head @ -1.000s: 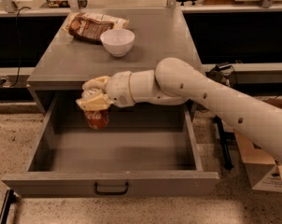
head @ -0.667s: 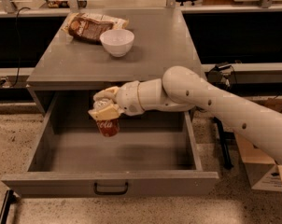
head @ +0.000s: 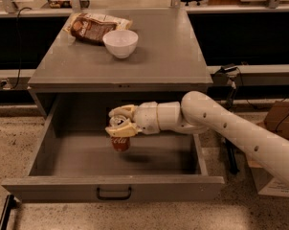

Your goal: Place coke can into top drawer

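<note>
Coke can (head: 120, 142) hangs inside the open top drawer (head: 111, 188), just below the desk's (head: 163, 56) front edge, gripped by its top in the claw (head: 119, 123). Seems slightly off the drawer floor, so I'd say lowering and letting go are what's left.

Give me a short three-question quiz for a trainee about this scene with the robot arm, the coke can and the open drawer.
1. True or false: the gripper holds the coke can over the inside of the open top drawer.
2. What lies next to the white bowl on the cabinet top? A) a brown snack bag B) a sponge C) an apple
3. Fill in: the gripper grasps the coke can around its ____ end.

Key: 1 true; 2 A; 3 top.
</note>
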Robot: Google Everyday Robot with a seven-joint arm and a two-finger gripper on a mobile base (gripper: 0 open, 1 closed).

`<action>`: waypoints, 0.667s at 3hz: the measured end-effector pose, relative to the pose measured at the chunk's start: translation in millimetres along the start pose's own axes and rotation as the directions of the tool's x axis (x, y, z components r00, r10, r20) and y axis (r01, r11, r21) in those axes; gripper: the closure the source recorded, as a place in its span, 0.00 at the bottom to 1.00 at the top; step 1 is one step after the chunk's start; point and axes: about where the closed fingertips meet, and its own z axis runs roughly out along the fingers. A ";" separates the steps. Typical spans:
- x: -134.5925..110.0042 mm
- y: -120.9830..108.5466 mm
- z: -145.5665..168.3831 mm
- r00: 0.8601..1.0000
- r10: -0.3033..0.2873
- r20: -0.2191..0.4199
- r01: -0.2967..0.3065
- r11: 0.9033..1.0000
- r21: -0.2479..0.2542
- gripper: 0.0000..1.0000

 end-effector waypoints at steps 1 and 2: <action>17.9 3.5 -7.4 0.999 -0.023 0.030 0.024 0.999 -0.031 0.79; 27.0 6.1 -10.8 0.998 -0.041 0.038 0.043 0.998 -0.048 0.57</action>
